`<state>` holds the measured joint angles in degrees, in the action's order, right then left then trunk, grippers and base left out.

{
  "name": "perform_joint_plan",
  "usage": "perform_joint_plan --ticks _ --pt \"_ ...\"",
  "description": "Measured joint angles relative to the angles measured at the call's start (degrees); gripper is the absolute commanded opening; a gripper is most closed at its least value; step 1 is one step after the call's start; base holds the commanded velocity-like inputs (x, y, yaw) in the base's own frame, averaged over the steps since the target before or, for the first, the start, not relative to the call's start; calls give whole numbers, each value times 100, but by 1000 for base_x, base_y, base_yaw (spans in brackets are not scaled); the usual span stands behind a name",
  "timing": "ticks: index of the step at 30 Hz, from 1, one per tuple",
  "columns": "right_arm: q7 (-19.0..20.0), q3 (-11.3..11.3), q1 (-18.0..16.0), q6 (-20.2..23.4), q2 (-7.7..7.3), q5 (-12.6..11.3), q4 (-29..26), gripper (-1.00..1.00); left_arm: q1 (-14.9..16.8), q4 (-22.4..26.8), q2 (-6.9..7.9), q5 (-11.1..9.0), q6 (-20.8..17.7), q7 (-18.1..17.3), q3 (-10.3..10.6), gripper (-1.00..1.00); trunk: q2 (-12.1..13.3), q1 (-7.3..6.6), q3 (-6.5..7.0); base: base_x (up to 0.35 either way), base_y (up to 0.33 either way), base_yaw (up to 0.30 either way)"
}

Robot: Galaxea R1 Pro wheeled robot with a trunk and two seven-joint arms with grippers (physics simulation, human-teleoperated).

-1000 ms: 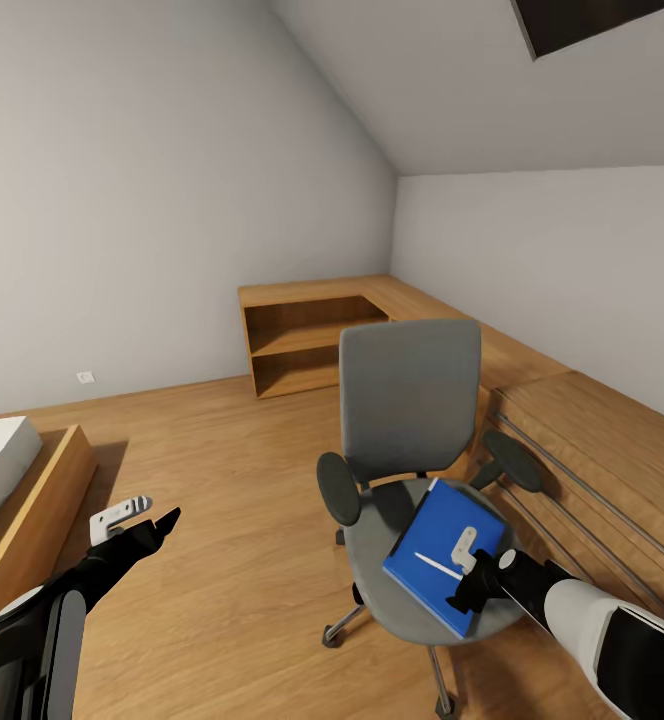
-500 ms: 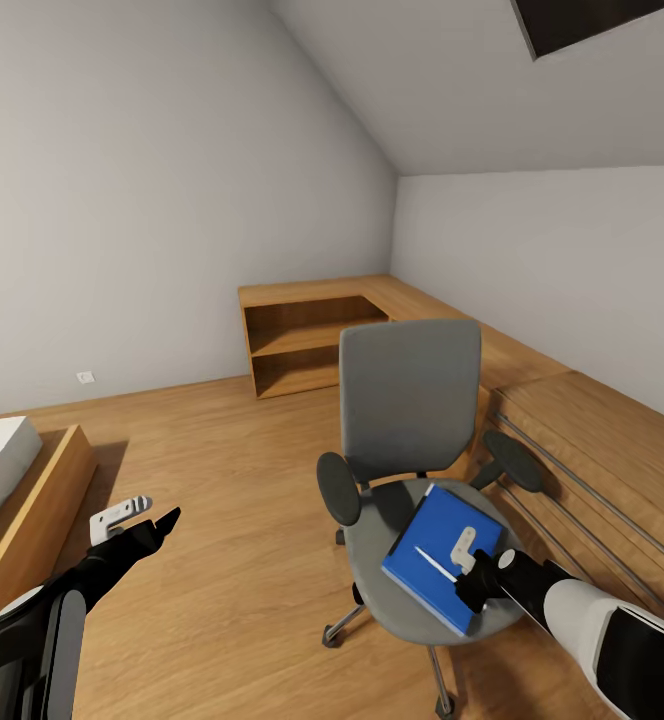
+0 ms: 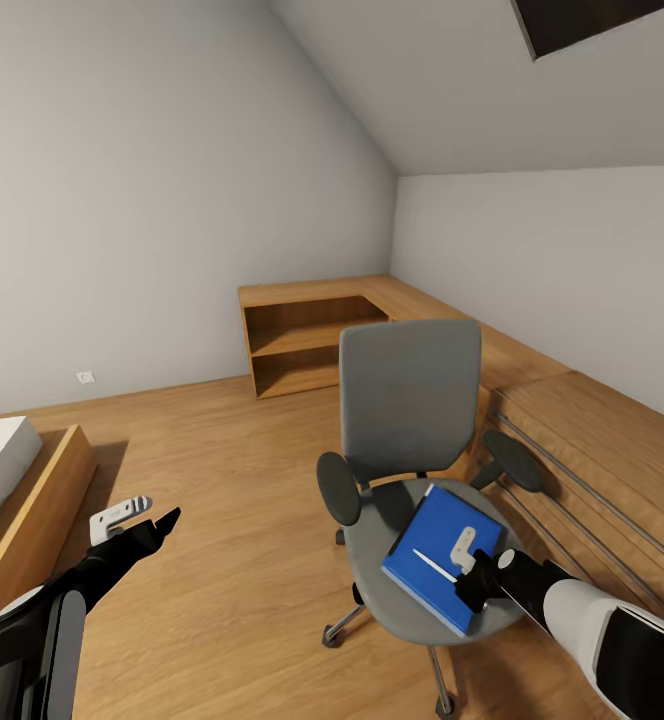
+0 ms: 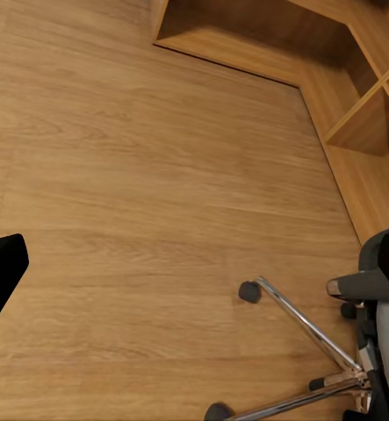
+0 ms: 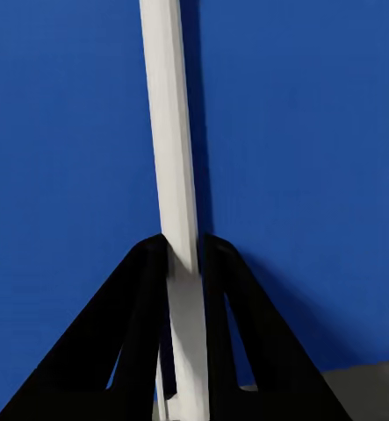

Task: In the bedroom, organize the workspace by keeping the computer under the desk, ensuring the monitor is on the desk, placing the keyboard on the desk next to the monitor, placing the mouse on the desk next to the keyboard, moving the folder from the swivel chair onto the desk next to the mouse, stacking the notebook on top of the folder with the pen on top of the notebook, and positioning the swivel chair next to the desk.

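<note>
The swivel chair (image 3: 409,400), grey with black armrests, stands in the middle of the wooden floor. A blue folder (image 3: 427,560) lies on its seat. The thin pale pen (image 3: 430,562) rests across the folder. My right gripper (image 3: 460,572) is shut on the pen's near end. In the right wrist view the black fingers (image 5: 141,298) pinch the pen (image 5: 172,149) against the blue folder (image 5: 62,132). My left gripper (image 3: 144,516) hangs open over bare floor, left of the chair, holding nothing. The desk, monitor, keyboard, mouse, computer and notebook are out of view.
A low wooden shelf unit (image 3: 307,340) runs along the far corner. A light wooden dresser with bar handles (image 3: 592,470) stands right of the chair. A bed (image 3: 2,480) is at the left. The chair's chrome base (image 4: 308,333) shows near my left hand.
The right gripper's fingers have drawn together onto the pen. The chair, the folder and the left arm have not moved.
</note>
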<state>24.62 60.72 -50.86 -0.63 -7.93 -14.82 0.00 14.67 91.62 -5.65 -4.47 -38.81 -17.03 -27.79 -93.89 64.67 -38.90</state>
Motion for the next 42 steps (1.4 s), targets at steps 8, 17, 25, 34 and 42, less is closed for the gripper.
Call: perform_joint_plan --ticks 8,17,25,34,42 --pt "-18 0 0 3 13 -1 1 -100 -4 0 -1 0 17 0 0 100 0 0 0 0 0 0" --pt "-21 -5 0 -2 21 -4 0 -100 -1 -5 -11 13 17 3 0 100 280 -153 125 0 0 0" --pt "-32 -5 0 -4 22 -4 0 -100 0 -38 -17 21 17 8 0 100 601 -329 269 0 0 0" --pt "-39 -5 1 -4 22 -6 0 -100 -3 -44 -18 23 17 10 0 100 962 -526 430 0 0 0" --pt "-31 -23 0 -19 23 -16 -24 -100 -1 -175 -13 31 16 39 16 100 1283 -702 574 0 0 0"
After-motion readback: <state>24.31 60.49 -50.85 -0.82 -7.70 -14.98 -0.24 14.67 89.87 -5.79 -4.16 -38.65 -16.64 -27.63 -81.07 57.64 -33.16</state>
